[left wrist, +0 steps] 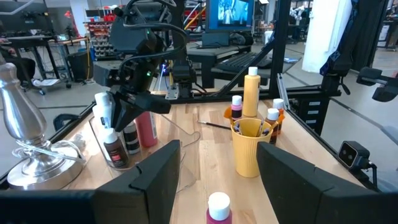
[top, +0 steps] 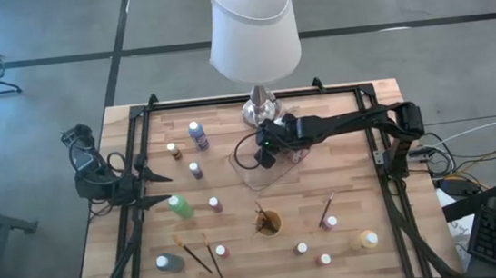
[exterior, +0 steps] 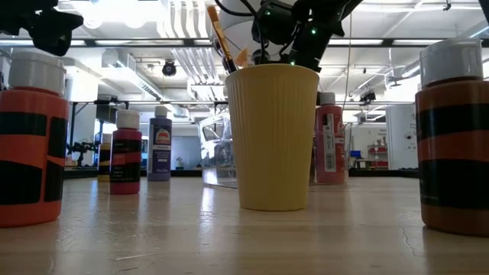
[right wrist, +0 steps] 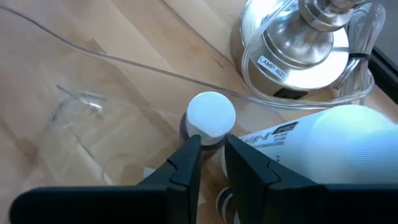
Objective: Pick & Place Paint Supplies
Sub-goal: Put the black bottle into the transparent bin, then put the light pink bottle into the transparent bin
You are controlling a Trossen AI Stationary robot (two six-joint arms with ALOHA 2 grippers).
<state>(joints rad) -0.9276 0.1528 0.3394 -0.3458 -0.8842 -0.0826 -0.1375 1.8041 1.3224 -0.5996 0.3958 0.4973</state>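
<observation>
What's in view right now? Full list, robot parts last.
Lamp: one, white shade, silver base, top centre of the high view.
Clear tray: one, just below the lamp, bottles inside.
Cup: one, orange-yellow, below the tray, brushes in it.
Paint bottles: about eleven loose, white-capped; purple, green, grey, yellow, reddish; scattered.
Brushes: two lying lower left, one lower right.
Left pincer: open, left side.
Right pincer: over the tray.

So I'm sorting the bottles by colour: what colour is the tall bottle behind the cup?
Yellow, with a white cap; the left wrist view shows it best.
</observation>
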